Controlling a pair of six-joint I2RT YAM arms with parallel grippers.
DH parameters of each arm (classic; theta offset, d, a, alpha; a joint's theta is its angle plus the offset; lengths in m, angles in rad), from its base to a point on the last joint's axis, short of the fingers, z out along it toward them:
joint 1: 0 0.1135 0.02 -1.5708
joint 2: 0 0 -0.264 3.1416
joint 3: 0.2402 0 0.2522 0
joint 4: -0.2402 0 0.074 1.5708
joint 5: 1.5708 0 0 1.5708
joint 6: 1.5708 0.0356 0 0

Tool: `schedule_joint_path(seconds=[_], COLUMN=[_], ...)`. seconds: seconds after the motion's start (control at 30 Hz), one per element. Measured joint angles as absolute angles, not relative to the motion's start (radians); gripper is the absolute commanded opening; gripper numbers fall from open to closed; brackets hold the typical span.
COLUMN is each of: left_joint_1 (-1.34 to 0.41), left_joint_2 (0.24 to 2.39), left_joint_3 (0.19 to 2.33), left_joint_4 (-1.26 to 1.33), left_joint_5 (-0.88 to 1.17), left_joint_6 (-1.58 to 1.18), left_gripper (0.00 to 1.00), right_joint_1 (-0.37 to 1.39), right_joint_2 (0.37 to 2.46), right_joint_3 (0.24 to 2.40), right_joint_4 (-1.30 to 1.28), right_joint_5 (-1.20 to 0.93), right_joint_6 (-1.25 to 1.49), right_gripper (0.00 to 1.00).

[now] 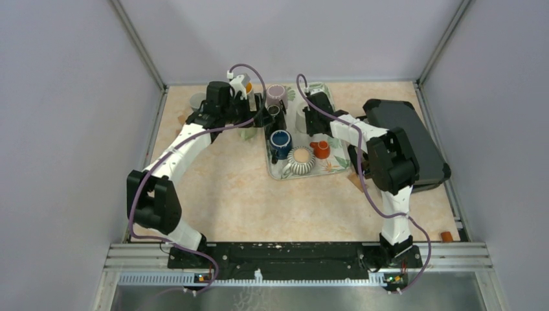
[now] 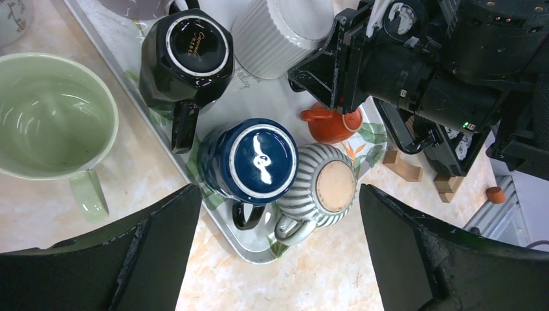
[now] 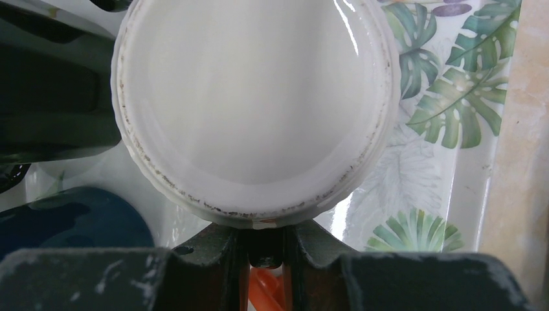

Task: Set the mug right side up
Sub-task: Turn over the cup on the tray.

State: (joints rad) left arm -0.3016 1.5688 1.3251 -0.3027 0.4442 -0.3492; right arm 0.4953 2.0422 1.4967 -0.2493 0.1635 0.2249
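Observation:
A white ribbed mug stands upside down on the leaf-print tray, its flat base facing the right wrist camera. My right gripper is at its near edge with the jaws drawn close together on part of the mug. From the left wrist view the same white mug shows with the right gripper's fingers against its side. My left gripper hovers open by the tray's left edge, holding nothing.
Also upside down on the tray: a black mug, a blue mug, a striped grey mug and a small orange cup. A green mug stands upright on the table. Wooden blocks and a dark case lie right.

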Motion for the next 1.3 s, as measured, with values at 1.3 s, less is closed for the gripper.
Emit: schedule_joint_path(seconds=[1.3], left_joint_1=[-0.301], left_joint_2=[1.568], left_joint_3=[1.131], left_joint_4=[0.173], left_joint_5=[0.661], left_joint_6=[-0.819], left_gripper=[0.98], right_joint_1=[0.428], right_joint_2=[1.654], right_joint_3=[1.265], right_joint_4=[-0.019], right_joint_5=[-0.081], right_joint_6=[0.548], right_gripper=[0.0])
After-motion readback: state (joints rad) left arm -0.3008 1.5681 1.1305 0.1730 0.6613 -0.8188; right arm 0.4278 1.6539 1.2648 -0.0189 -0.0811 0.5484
